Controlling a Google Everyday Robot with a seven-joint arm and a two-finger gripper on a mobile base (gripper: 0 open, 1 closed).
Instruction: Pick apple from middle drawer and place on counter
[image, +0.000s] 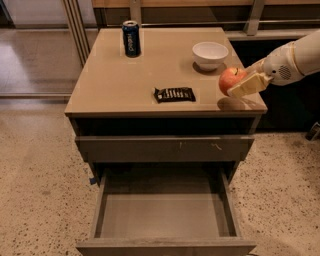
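- One wide, shallow grey-brown middle drawer (165, 220) is seen pulled open at 6 o'clock, nearest the camera, with nothing visible inside. It juts out over the speckled terrazzo floor (35, 190), so any approach by the base from the front is judged to be obstructed.
- Above it, a shut grey-brown drawer front with pale scratch marks (165, 148) is seen.
- On the smooth tan square counter (115, 75), a flat black snack bar (174, 94) lies near the front edge, at 9 o'clock from the fruit.
- The small round red-orange apple (231, 80) is clamped between the closed fingers of the pale two-finger gripper (248, 80). It is held just above the counter's 4 o'clock corner, where a shadow is cast.
- A release here is judged risky. The front and right edges are both near, and a round fruit on a glossy top could roll off.
- Open room is judged to lie toward 10 o'clock, at the counter's middle.
- A round white bowl (210, 54) stands at 11 o'clock from the apple and could be nudged.
- A dark blue drink can (131, 38) stands well apart, at the far left.
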